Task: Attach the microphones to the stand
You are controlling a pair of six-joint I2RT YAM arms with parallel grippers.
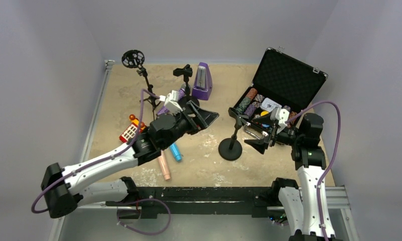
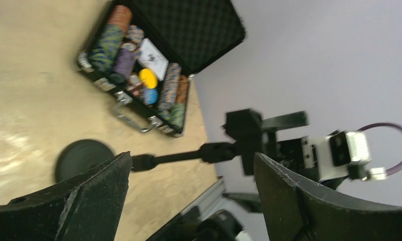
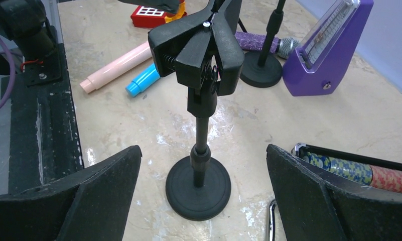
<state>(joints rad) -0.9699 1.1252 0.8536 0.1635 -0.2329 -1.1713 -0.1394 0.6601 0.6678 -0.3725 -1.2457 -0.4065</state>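
Microphones (image 3: 118, 65) lying down, left gripper (image 1: 204, 116) wide, empty

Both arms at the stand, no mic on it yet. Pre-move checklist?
1. Left gripper open and empty: ok.
2. Right gripper open, facing the stand, clear of it: ok.
3. Stand upright on its round base: ok.
4. Clip on top holds no microphone: ok.
5. Pink microphone and blue microphone lying free on the table: ok.
6. Purple microphone clear to grasp: cannot tell, the pole of a second stand crosses it.
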